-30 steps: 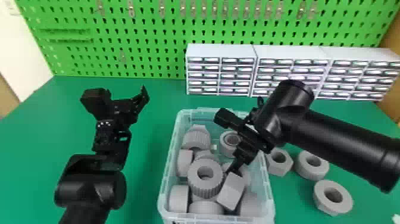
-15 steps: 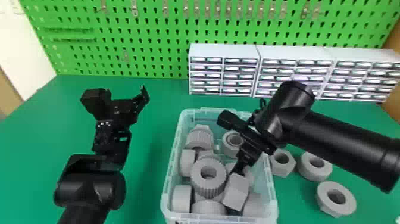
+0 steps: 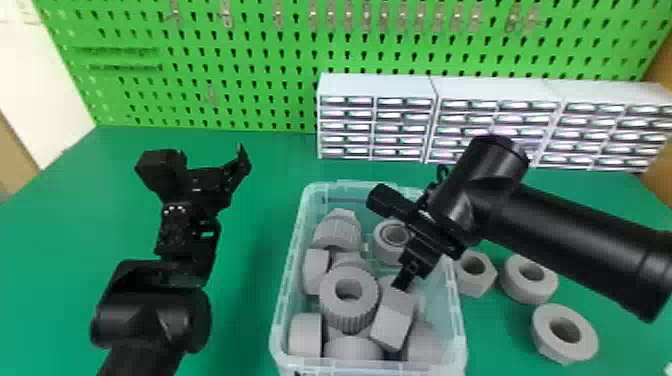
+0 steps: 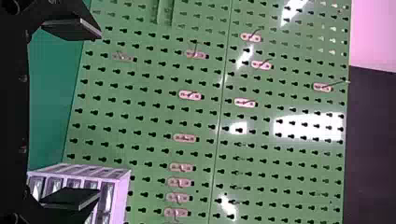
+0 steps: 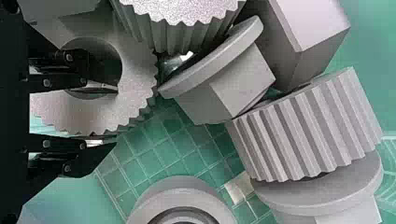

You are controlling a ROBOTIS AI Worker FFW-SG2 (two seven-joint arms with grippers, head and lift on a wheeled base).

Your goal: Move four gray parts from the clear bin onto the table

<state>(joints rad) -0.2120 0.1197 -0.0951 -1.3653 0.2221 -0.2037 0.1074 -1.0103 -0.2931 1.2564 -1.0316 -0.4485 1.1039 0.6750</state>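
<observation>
Right claw (image 5: 116,116) narrow, astride the wall of a ring (image 5: 134,95), three o'clock in the bin (image 3: 290,280). Crowding parts (image 5: 233,91) could twist it loose.

Behind everything we see a green pegboard (image 3: 260,80) with small metal hooks (image 3: 366,18) on it. In front of its right part we have three white drawer cabinets (image 3: 377,86), side by side (rather neat rows of little drawers, those).
</observation>
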